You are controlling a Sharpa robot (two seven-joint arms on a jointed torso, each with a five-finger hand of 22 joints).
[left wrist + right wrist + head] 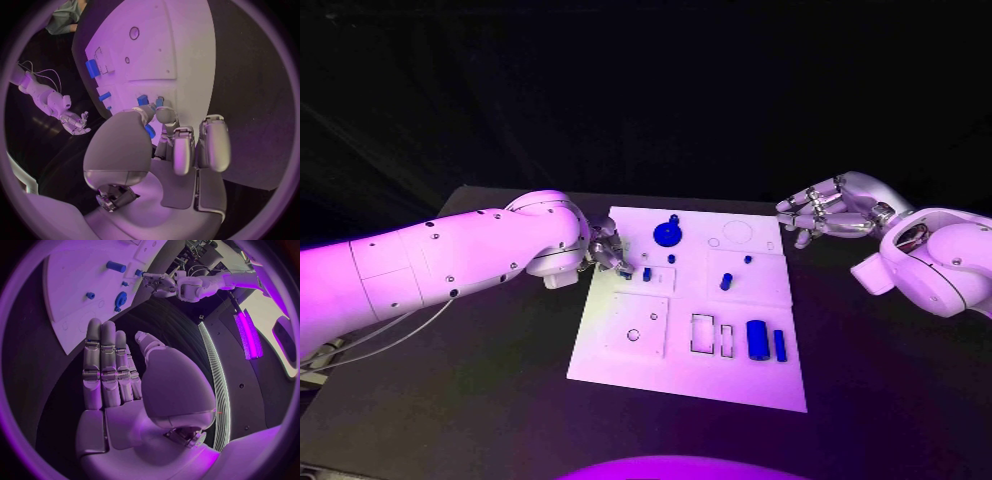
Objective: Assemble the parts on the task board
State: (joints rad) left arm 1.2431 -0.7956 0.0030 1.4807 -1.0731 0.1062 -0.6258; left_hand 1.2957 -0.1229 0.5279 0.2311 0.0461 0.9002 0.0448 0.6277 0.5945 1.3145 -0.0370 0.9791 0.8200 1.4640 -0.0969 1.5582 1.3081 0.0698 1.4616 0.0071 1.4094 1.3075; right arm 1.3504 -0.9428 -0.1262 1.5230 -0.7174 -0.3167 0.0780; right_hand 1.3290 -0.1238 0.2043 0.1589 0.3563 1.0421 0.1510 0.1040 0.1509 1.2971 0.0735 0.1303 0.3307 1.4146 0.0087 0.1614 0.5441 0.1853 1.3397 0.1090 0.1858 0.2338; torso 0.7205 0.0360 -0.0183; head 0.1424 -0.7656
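The white task board point(625, 360) lies mid-table. My left hand point(606, 250) is at its left edge, thumb and a fingertip point(164, 114) closed on a small blue part point(143, 99) just above the board point(181, 55); the other fingers are curled beside it. My right hand point(826, 215) hovers off the board's far right corner, fingers close together, holding nothing. A round blue knob point(668, 234) stands near the far edge, also visible at knob point(120, 300). A blue cylinder point(757, 340) and a thin bar point(779, 345) lie near the right edge. Small blue pegs point(726, 282) sit mid-board.
Empty rectangular slots point(704, 333) and a square recess with a hole point(633, 335) mark the board's near half. Black tabletop point(488, 380) surrounds the board on all sides. My left arm point(459, 260) crosses the table's left part.
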